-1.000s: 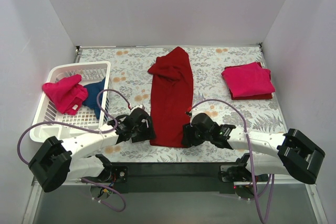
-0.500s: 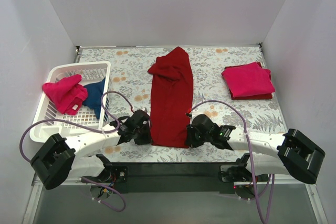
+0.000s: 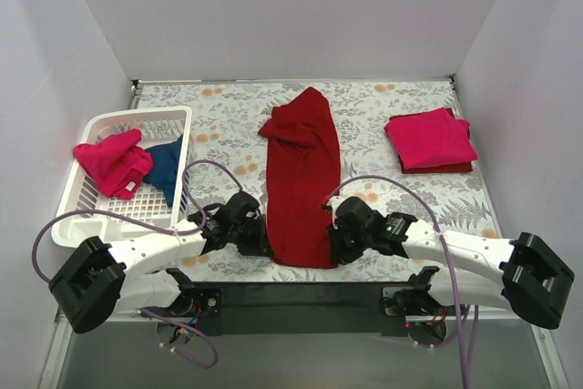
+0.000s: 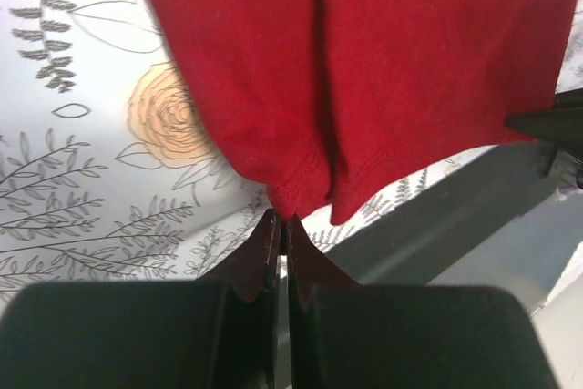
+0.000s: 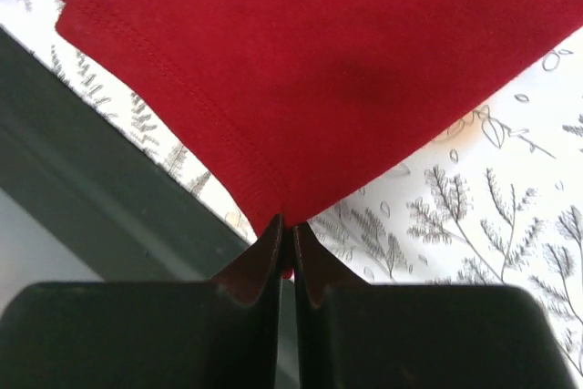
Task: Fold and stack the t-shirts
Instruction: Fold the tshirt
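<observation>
The left hand (image 4: 282, 220) is pinched fully closed, and the hem corner of the dark red shirt (image 4: 364, 61) is caught at its fingertips. The right hand (image 5: 284, 225) is closed just as tightly on the other near corner, with a point of the cloth nipped between its tips.

From above, the two hands sit side by side at the near edge of the bench (image 3: 401, 97). The left hand (image 3: 261, 236) is on the shirt's left corner and the right hand (image 3: 337, 243) on its right corner, with only the width of the hem between them.

From that shared grip the dark red shirt (image 3: 301, 179) runs straight away from both arms as one long narrow strip. Its long axis points at the far wall, and its bunched far end lies near the far side of the bench. Neither arm is nearer, since each holds its own corner.

The coming move likely turns on this. The hem has to travel away from the arms along the shirt's length, both hands level, so the near half lands squarely on the far half.

Well off to the right lie the folded pink shirts (image 3: 430, 138), the stack this one probably joins. To the left, a crumpled pink shirt (image 3: 111, 161) and a navy shirt (image 3: 166, 168) wait in the basket (image 3: 137, 120).
</observation>
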`<action>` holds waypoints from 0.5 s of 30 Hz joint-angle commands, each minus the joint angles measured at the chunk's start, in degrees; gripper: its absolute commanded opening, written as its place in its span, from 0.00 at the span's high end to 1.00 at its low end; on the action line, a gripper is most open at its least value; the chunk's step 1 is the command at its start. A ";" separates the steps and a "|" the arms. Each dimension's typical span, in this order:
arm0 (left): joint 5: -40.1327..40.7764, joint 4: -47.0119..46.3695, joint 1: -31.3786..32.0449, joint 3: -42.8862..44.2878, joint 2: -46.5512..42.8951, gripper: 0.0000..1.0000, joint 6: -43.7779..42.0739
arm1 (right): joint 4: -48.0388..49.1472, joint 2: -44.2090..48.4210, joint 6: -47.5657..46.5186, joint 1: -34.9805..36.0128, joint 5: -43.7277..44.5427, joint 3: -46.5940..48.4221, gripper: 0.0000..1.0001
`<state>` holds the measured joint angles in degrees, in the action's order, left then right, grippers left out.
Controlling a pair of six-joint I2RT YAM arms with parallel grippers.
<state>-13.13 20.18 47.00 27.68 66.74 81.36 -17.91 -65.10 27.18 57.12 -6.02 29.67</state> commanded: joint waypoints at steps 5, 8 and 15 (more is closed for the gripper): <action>5.28 -7.87 0.28 1.85 -9.17 1.00 0.11 | -8.72 7.00 -1.87 0.18 8.02 7.06 0.99; 11.43 -14.63 0.19 1.85 -10.14 1.00 -0.06 | -8.37 5.34 -3.53 -0.61 14.10 9.70 0.99; 19.53 -30.79 -3.05 4.48 1.17 1.00 -7.86 | 2.40 -0.99 -12.21 -9.47 21.24 13.66 0.99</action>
<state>0.14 -1.61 45.65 29.43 64.34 78.30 -22.76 -64.75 20.64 51.18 10.59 40.53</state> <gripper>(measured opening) 0.020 0.021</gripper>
